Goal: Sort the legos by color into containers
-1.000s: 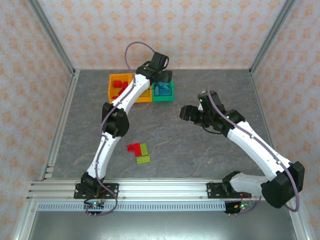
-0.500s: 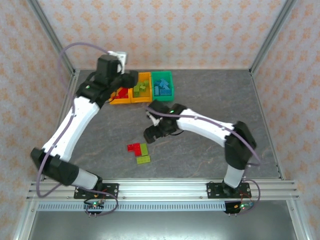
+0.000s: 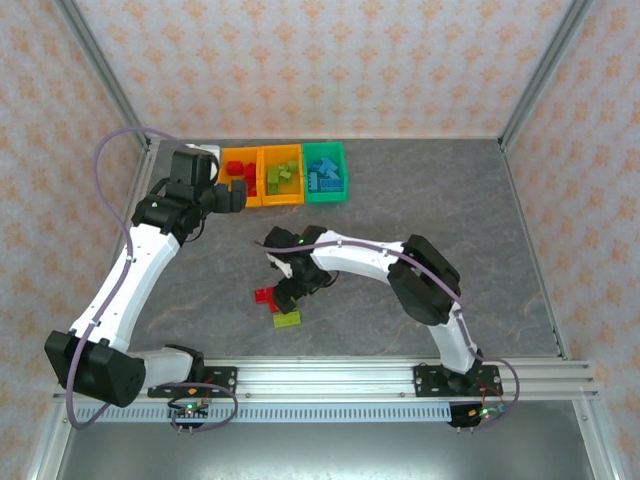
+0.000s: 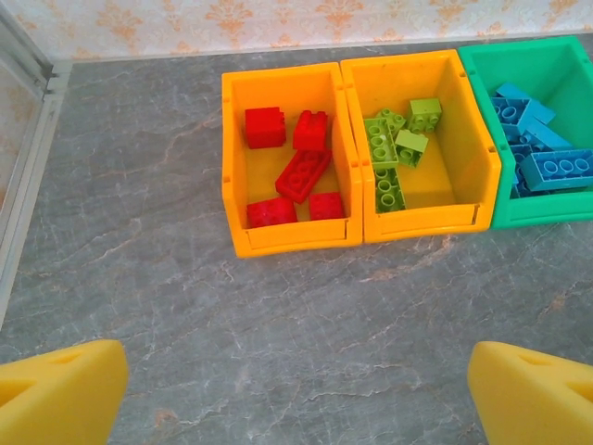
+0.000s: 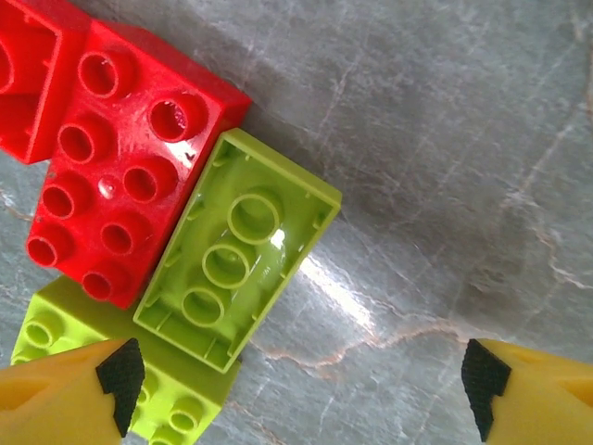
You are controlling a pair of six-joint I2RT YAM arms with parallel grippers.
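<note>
Right wrist view — holding right gripper wide apart above upturned lime brick; worth squaring across its long sides — clearing the touching red brick.

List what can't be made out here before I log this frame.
- Top view: right gripper covers part of the loose bricks; count unclear.
- Right wrist view: far-left red brick cut off by the left edge.
- Left wrist view: green bin cut by right edge; blue bricks uncountable.
</note>
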